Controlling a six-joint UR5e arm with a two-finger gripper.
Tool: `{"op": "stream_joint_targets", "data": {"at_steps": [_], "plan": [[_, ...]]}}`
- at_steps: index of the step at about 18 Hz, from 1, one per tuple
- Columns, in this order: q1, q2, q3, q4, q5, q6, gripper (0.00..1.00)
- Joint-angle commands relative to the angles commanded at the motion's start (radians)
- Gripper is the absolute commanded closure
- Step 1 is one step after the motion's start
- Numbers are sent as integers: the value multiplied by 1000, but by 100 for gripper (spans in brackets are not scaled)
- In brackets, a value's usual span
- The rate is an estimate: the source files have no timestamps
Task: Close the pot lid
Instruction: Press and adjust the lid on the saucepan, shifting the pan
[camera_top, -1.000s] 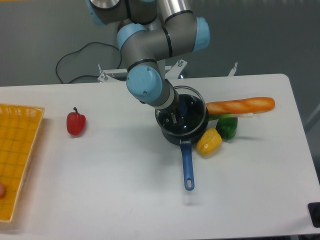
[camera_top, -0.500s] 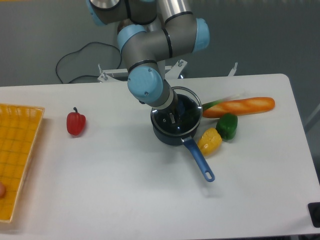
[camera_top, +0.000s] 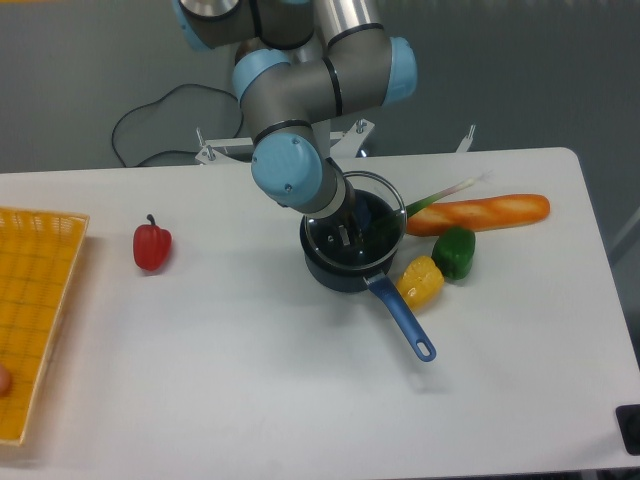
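Observation:
The dark saucepan stands at the table's middle, and its blue handle points to the front right. The clear glass lid with its metal rim sits tilted over the pot's top, its far edge raised. My gripper reaches down from the arm's blue wrist into the lid's centre and appears shut on the lid's knob, which the fingers mostly hide. The pot's inside is seen only dimly through the glass.
A yellow pepper touches the pot's handle. A green pepper and a baguette lie to the right, and a green onion sticks out of the pot from under the lid. A red pepper is at the left, and a yellow basket at the left edge.
The pot slid a little left and its handle swung from pointing front to front right. My gripper and the lid stayed nearly in place, and more of the green onion shows.

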Motion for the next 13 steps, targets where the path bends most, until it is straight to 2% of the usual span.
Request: {"op": "stream_joint_targets", "data": {"at_steps": [13], "plan": [[-9,-8,-3,2,2,-34,41]]}}
